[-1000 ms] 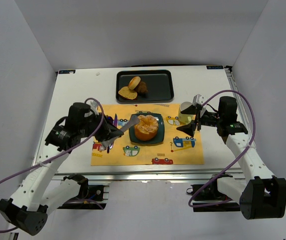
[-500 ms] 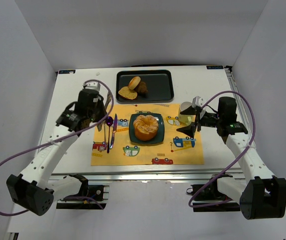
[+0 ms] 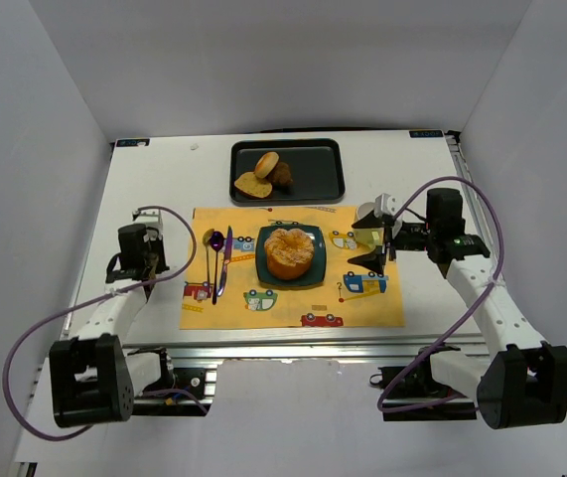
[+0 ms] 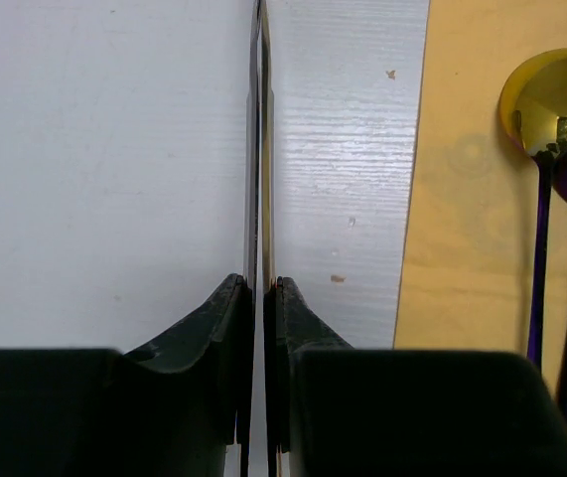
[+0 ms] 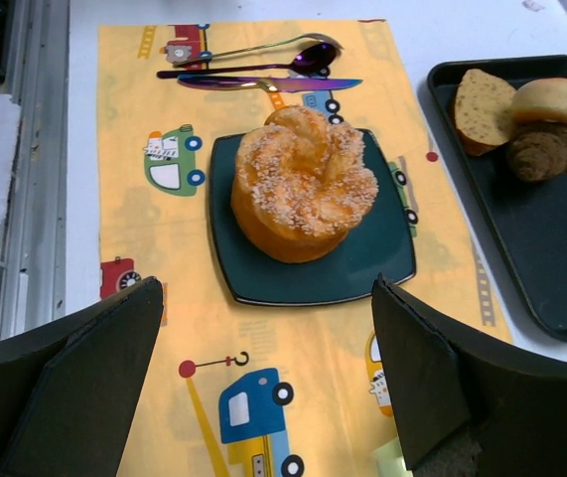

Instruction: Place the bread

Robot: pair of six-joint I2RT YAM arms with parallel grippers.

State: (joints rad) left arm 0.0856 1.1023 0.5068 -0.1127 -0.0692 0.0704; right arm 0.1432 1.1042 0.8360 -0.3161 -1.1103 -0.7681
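The bread [image 3: 291, 252], a large orange-golden bun with a swirled, seeded top, sits upright on the teal plate [image 3: 309, 279] in the middle of the yellow placemat. The right wrist view shows the bread [image 5: 303, 184] on the plate [image 5: 382, 268] ahead of my right gripper [image 5: 263, 397], whose fingers stand wide apart with nothing between them. That right gripper [image 3: 380, 243] hovers right of the plate. My left gripper [image 3: 140, 250] is off the mat over the white table at the left. In its wrist view the left gripper [image 4: 262, 283] is shut and holds a long thin item.
A black tray [image 3: 315, 171] at the back holds a smaller pale bun and brown pieces. Spoons and a knife [image 3: 218, 260] lie on the mat left of the plate. A pale green cup [image 3: 367, 235] stands by the right gripper.
My left arm has drawn back from beside the plate, leftward off the mat onto the white table. The bread stays on the plate. The right arm has barely moved.
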